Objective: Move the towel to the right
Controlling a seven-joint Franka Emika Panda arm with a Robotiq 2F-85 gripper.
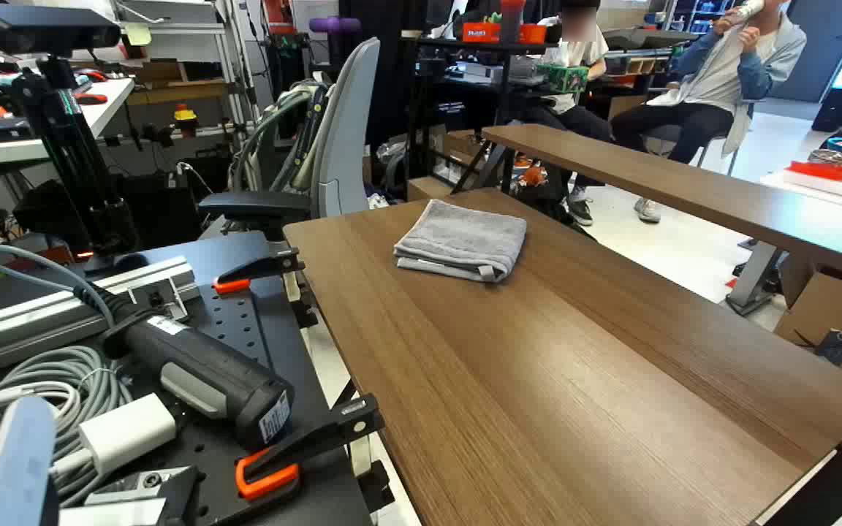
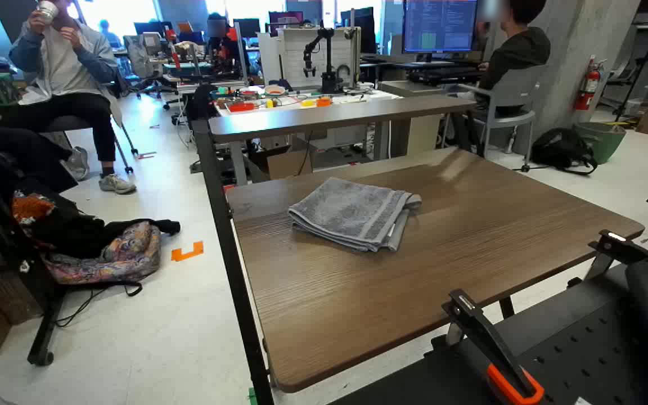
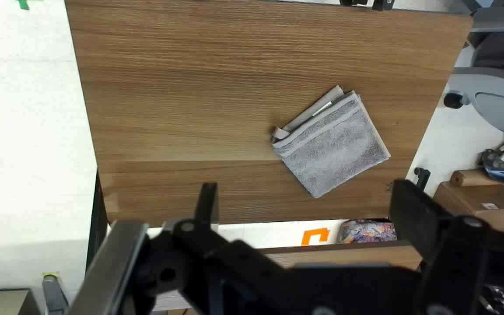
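Note:
The towel (image 1: 461,237) is a folded grey cloth, several layers thick, lying flat on the brown wooden tabletop (image 1: 538,365). It also lies there in an exterior view (image 2: 352,214), with a loose edge at one side. In the wrist view the towel (image 3: 333,144) is turned at an angle, right of the picture's middle, with a small tag at its left corner. My gripper (image 3: 304,186) is open and empty, its black fingers wide apart. It is above the table and apart from the towel. The gripper does not show in either exterior view.
A raised wooden shelf (image 1: 684,183) runs along one long side of the tabletop and also shows in an exterior view (image 2: 346,115). Black clamps (image 1: 319,431) near the opposite edge grip a black board holding a scanner-like tool (image 1: 202,372) and cables. A grey chair (image 1: 348,139) stands near one end.

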